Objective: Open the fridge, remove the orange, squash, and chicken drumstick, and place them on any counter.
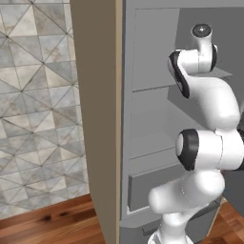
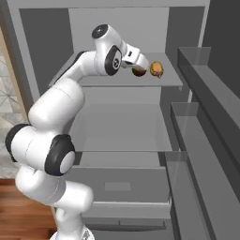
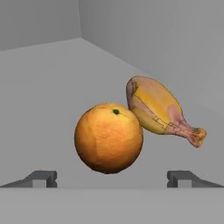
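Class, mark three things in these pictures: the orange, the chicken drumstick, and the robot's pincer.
orange [image 3: 108, 138], hand view, middle of its peel.
chicken drumstick [image 3: 155, 109], hand view, its thick meaty end.
pincer [image 3: 112, 178], hand view, midway between its two open fingertips.

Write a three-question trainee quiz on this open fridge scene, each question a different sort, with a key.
1. True or false: the tall grey fridge stands open.
2. Which item lies nearer the gripper: A, the round bright orange fruit, or B, the golden-brown tapered chicken drumstick?
3. Fill in: the gripper's jaws are ____.

Key: 1 true. 2 A. 3 open, one either side of the orange, not touching it.
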### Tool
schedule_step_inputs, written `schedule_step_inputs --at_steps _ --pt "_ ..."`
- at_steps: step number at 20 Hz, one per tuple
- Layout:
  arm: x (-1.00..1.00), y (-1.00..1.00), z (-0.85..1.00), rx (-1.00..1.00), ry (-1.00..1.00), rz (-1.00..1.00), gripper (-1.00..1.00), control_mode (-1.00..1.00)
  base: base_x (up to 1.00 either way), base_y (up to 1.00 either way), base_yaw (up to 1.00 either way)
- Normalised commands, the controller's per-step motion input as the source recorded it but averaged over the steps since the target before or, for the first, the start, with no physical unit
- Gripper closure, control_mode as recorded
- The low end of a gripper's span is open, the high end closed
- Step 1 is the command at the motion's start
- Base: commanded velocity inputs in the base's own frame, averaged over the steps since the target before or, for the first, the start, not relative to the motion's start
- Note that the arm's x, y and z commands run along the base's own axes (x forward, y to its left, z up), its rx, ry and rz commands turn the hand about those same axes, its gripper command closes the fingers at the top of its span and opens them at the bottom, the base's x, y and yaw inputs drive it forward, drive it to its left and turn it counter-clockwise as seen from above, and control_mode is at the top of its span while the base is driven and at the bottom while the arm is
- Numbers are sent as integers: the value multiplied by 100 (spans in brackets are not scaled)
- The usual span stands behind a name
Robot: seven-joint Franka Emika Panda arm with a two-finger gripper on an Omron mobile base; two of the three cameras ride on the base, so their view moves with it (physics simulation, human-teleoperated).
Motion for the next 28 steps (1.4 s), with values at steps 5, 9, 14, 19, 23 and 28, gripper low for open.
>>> schedule_step_inputs --at_steps 5,9,14,19,23,28 --pt "50 -19 -7 0 3 0 -100 -100 0 0 0" --pt "23 -26 -18 0 5 -1 -100 -100 0 0 0" --pt "18 -12 -27 0 8 -1 -100 -100 0 0 0" --pt "14 0 -25 0 9 -1 100 -100 0 0 0" --pt "-3 5 -15 0 4 0 100 -100 0 0 0" --pt "-78 52 0 3 -3 0 100 -100 0 0 0"
